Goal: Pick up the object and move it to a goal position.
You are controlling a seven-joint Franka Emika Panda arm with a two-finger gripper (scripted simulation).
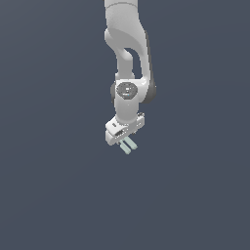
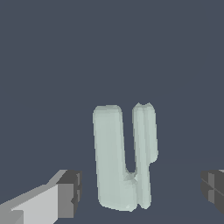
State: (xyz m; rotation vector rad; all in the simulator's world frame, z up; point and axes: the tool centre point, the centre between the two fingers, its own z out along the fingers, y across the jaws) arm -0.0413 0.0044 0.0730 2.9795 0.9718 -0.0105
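The object (image 2: pixel 120 157) is a small pale teal-grey piece of two short parallel bars joined at one end. In the wrist view it lies between the two dark finger pads (image 2: pixel 70 192), with a clear gap on each side. My gripper (image 2: pixel 141 192) is open and touches nothing. In the exterior view the white gripper (image 1: pixel 124 138) hangs straight down from the arm, tilted a little, and the object (image 1: pixel 129 145) pokes out just beneath it. Whether the object rests on the surface cannot be told.
A uniform dark blue-grey surface (image 1: pixel 58 195) fills both views. No other objects, containers or edges show.
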